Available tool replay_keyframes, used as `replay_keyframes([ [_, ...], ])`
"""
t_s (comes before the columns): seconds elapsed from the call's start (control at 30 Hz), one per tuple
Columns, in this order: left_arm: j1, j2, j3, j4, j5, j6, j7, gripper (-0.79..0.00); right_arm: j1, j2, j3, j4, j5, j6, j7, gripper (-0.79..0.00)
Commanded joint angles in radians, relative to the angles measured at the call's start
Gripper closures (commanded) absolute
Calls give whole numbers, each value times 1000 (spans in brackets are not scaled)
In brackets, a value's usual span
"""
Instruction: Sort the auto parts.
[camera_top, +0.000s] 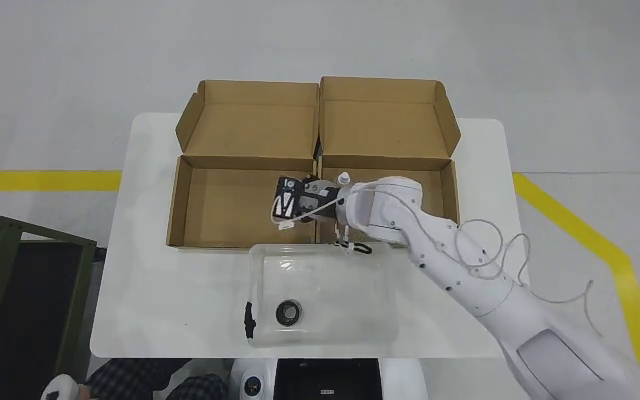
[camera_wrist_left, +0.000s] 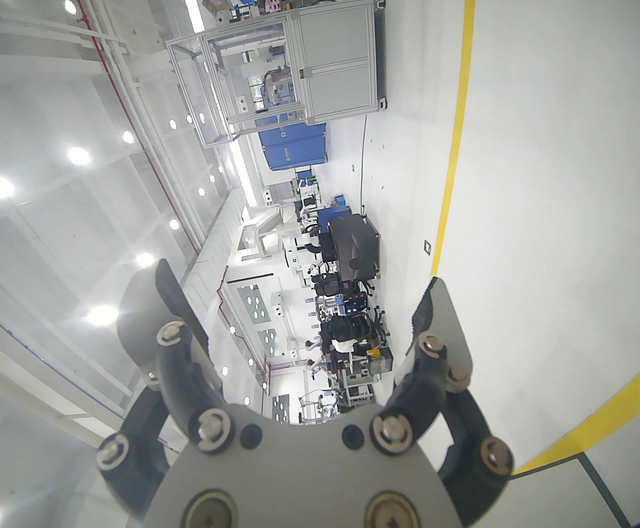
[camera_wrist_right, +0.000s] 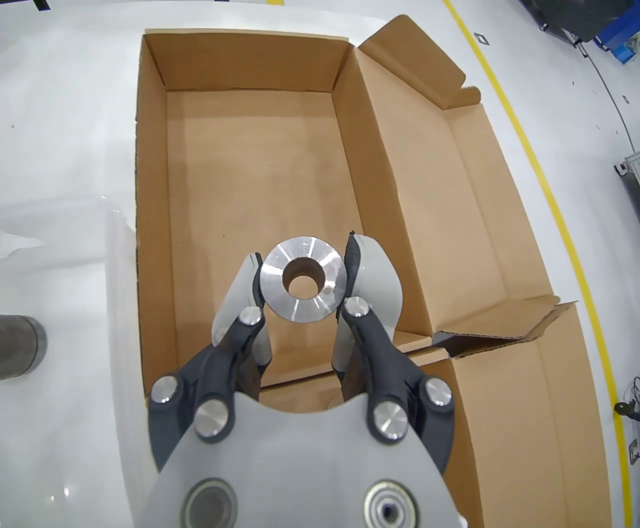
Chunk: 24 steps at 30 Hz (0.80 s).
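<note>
Clear bin: sitting at the table's (camera_top: 150, 250) near edge, the clear bin (camera_top: 350, 290) has a dark ring (camera_top: 289, 313) on its floor, and a black part (camera_top: 249, 320) against its left wall.
Left gripper: the left gripper (camera_wrist_left: 300, 280) is spread wide with nothing between its fingers, aimed out at the hall floor and off the table.
Right gripper: the right gripper (camera_wrist_right: 303, 250) is past the bin and over the left box, pinching a silver metal ring (camera_wrist_right: 300, 307) by its rim, one pad on each side.
Metal ring: it's held flat, hole up, over the left box's floor, near its right wall, about midway between its near and far edges. Whether it touches the cardboard, can't tell.
Left box: the left box (camera_top: 215, 205) lies open towards the table's far edge, lid folded back.
Right box: the right box (camera_top: 385, 130) is open too, touching the left box side by side, the right arm crossing over it.
</note>
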Motion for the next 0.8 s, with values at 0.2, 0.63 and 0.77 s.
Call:
replay_keyframes([
  [0.2, 0, 0, 0, 0, 0, 0, 0, -785, 75, -52, -62, 102, -4, 34, 43, 0],
  [0.63, 0, 0, 0, 0, 0, 0, 0, -785, 126, -115, -115, 220, -32, 68, 91, -12],
  [0.77, 0, 0, 0, 0, 0, 0, 0, -785, 129, -125, -119, 232, -52, 74, 108, -111],
])
